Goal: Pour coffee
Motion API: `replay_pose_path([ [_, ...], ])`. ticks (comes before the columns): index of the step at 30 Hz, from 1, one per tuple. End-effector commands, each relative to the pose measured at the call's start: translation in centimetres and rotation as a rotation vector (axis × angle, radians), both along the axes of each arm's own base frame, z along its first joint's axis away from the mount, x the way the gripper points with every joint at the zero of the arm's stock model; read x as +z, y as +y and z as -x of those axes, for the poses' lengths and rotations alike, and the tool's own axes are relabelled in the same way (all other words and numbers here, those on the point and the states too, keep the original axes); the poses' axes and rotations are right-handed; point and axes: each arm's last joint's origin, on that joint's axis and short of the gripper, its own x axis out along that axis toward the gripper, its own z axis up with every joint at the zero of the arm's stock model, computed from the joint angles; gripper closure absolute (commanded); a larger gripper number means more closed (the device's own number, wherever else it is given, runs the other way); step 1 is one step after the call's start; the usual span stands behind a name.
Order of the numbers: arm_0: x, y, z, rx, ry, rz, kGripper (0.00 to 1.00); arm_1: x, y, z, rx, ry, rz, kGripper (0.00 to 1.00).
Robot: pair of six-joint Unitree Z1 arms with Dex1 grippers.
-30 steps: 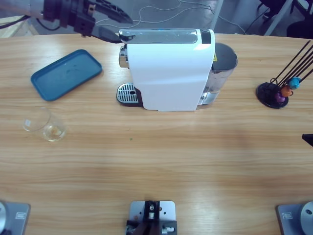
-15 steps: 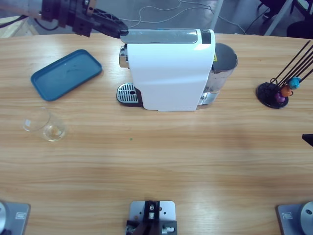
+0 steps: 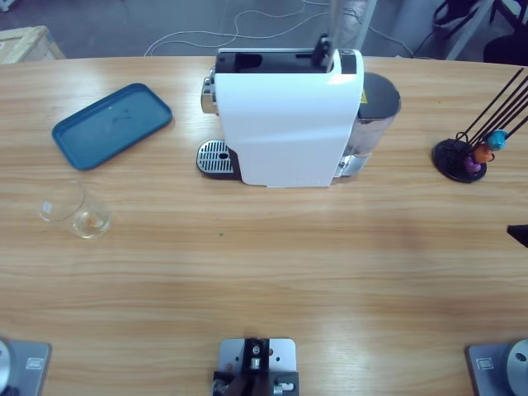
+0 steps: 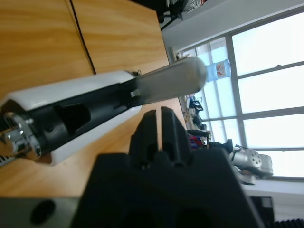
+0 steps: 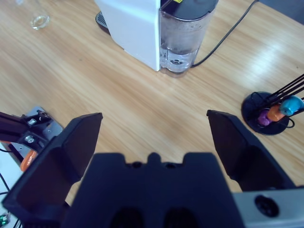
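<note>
The white coffee machine (image 3: 285, 124) stands at the back middle of the table. Its silver lever (image 3: 328, 37) is raised and the black top slot (image 3: 264, 59) lies open. My left gripper (image 4: 159, 114) is shut on nothing and hovers just beside the lever (image 4: 166, 85), over the open slot (image 4: 71, 118). It does not show in the high view. My right gripper (image 5: 154, 116) is open and empty, high above the table in front of the machine (image 5: 135, 26). A clear glass (image 3: 74, 213) sits at the left with a faint yellowish bottom. No coffee is in view.
A blue tray (image 3: 111, 124) lies at the back left. The machine's water tank (image 3: 375, 111) is on its right side, and its drip grate (image 3: 214, 155) on its left. A black capsule stand (image 3: 466, 157) holds orange, purple and blue capsules at the right.
The machine's lever has swung from flat to upright and the top slot is now open. The arm that was at the lever's upper-left end has left the high view.
</note>
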Motion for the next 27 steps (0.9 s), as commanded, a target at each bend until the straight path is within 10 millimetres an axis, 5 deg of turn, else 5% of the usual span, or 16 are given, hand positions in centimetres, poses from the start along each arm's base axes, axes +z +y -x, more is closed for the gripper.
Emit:
replay_pose_path([
  [1,2.5,1.6,5.5,-0.189,-0.573,-0.127,0.013,0.3,0.8,-2.6,-0.167,0.062,0.071,0.000],
  [5,1.5,6.4,11.0,-0.253,-0.885,-0.313,0.013,0.3,-0.6,-4.4,-0.461,-0.074,0.216,0.000],
  [8,-0.4,10.3,13.8,-0.119,-1.016,-0.780,0.013,-2.2,-1.3,-5.9,-0.590,-0.050,0.212,0.000],
  [10,-1.5,12.0,15.0,-0.061,-1.039,-0.911,0.013,-4.1,-1.7,-6.3,-0.671,-0.026,0.174,0.000],
  [18,-7.6,14.6,18.6,0.031,-0.832,-0.638,0.013,-8.3,-1.9,-10.3,-0.769,0.047,0.195,0.082],
  [22,-8.3,15.2,19.4,0.017,-0.820,-0.613,0.013,-11.2,-1.2,-12.3,-0.763,0.094,0.206,0.082],
  [27,-8.2,15.0,19.2,0.017,-0.819,-0.615,0.013,-11.8,-1.5,-12.6,-0.776,0.071,0.197,0.115],
])
